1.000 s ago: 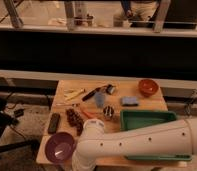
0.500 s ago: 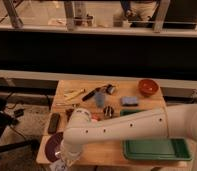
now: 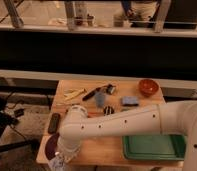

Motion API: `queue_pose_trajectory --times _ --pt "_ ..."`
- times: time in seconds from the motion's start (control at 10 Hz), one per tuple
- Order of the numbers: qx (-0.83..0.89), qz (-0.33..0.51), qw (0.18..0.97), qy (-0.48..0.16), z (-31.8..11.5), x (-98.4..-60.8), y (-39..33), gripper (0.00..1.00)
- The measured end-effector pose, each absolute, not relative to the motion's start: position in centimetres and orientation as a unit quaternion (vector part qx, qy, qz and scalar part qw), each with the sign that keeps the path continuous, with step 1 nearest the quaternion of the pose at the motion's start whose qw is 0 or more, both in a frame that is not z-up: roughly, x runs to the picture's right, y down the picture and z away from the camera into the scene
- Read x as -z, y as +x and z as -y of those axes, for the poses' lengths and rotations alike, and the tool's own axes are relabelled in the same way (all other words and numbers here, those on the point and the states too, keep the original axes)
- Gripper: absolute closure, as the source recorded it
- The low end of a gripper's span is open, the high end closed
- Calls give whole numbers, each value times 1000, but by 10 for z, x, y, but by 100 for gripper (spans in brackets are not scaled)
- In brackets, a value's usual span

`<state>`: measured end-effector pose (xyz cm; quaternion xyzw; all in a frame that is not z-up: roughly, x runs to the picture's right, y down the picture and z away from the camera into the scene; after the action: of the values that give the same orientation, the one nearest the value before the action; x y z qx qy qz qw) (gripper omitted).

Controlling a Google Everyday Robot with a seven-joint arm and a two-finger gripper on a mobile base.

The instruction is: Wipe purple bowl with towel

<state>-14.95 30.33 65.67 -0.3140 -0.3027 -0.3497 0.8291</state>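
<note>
Purple bowl [image 3: 48,146] sits at the wooden table's [image 3: 99,149] front-left corner, half hidden under the white arm [image 3: 122,125]. The gripper [image 3: 59,161] hangs low over the bowl's near rim, fingers pinched together on a pale bunch, seemingly the towel [image 3: 55,164], placed for wiping.

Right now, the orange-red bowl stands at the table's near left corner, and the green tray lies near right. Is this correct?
No. The camera view shows the orange-red bowl at the far right corner; the green tray does lie near right. The gripper is at the near left, by the purple bowl.
</note>
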Motion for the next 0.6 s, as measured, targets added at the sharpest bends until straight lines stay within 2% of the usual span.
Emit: queue_pose_trajectory --times 0.6 --pt "350 304 828 -315 -304 -657 -150 89"
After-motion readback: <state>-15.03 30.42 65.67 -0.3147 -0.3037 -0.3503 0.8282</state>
